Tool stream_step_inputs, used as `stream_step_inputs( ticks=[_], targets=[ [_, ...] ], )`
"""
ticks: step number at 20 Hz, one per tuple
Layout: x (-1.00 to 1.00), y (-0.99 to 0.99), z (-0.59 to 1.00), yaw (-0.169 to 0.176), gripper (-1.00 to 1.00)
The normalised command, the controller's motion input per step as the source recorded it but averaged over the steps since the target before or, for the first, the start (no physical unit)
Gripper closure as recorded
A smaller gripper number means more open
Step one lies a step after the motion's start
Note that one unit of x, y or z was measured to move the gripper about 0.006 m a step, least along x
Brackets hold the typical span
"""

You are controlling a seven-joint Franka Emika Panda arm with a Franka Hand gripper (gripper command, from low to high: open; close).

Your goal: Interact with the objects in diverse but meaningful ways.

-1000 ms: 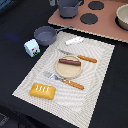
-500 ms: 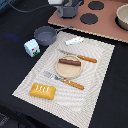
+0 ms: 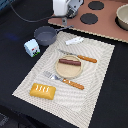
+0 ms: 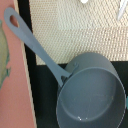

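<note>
Grey saucepan (image 4: 92,92) under jaws, not gripped.

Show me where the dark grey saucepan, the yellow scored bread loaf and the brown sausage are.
dark grey saucepan (image 3: 45,35), exterior view, on its bowl.
yellow scored bread loaf (image 3: 43,90), exterior view, middle of its top.
brown sausage (image 3: 69,62), exterior view, its middle.

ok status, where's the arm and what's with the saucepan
Gripper above the saucepan, fingers' state unclear. Saucepan upright, empty, nothing gripping it. Sausage on plate, carton beside pan, nothing blocking.
</note>
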Motion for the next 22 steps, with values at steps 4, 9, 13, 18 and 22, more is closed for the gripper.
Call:
stream_step_inputs(
  ticks=[4,9,13,18,22],
  targets=[
    [0.34,-0.03,-0.37,0.018,-1.0],
    [0.25,-0.01,-0.42,0.088,-1.0],
    [0.17,-0.01,-0.32,0.092,-1.0],
    [0.11,0.0,-0.12,0.125,-1.0],
    [0.37,0.0,0.04,0.15,-1.0]
  ],
)
